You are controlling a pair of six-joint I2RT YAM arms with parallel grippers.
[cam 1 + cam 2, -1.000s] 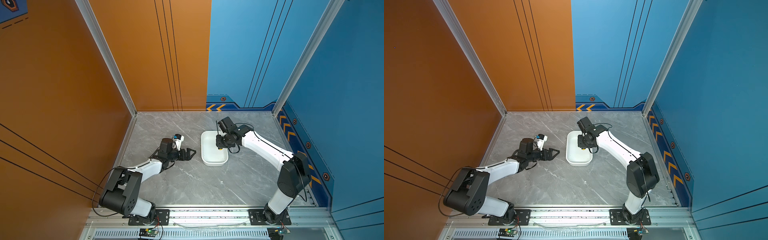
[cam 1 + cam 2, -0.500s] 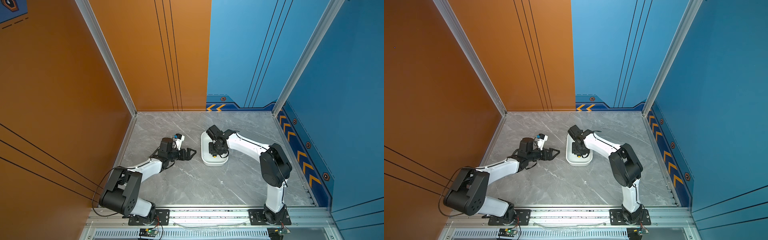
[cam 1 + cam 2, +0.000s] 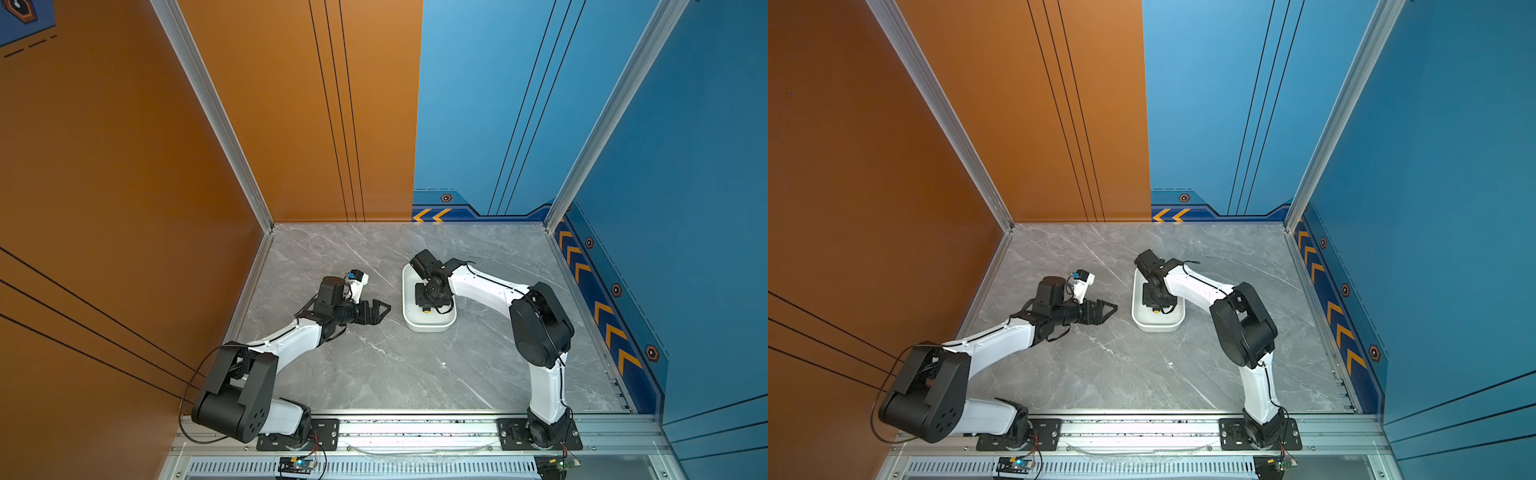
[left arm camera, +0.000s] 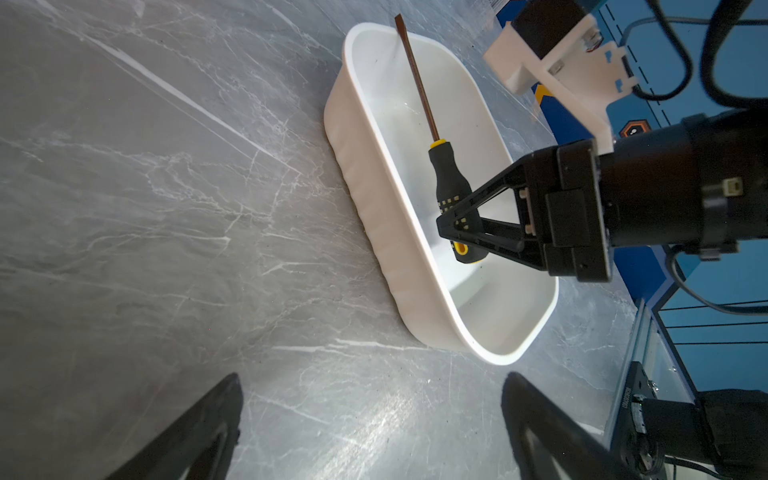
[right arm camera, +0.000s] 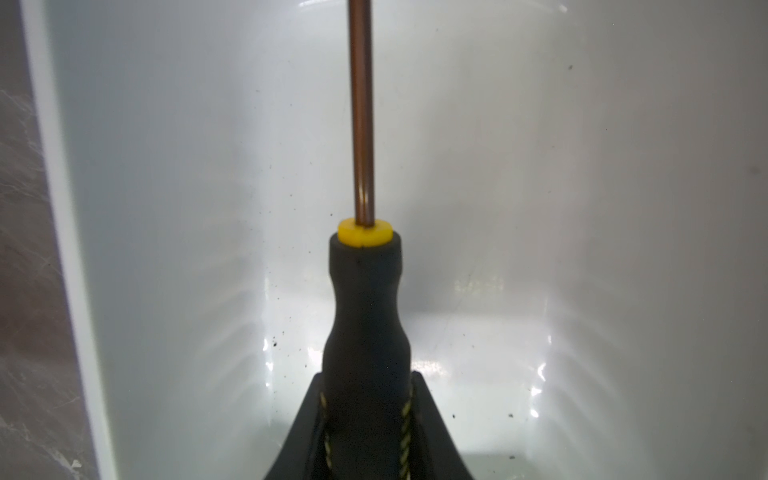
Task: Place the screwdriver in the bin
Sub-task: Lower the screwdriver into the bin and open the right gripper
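White right arm (image 3: 482,286) folds down over one bin (image 4: 365,187), right gripper (image 4: 446,224) clamped on one screwdriver (image 4: 446,174) (left gripper (image 3: 376,311): jaws apart)

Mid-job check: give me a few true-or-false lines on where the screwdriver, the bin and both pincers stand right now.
1. The right pincer is shut on the handle of the screwdriver. True.
2. The screwdriver lies on the table outside the bin. False: it is held over the inside of the bin, handle end low between the walls.
3. The left pincer is open and holds nothing. True.
4. The left pincer is reaching into the bin. False: it is over the table beside the bin, apart from it.
5. A second tool lies in the bin. False: only the screwdriver shows in it.
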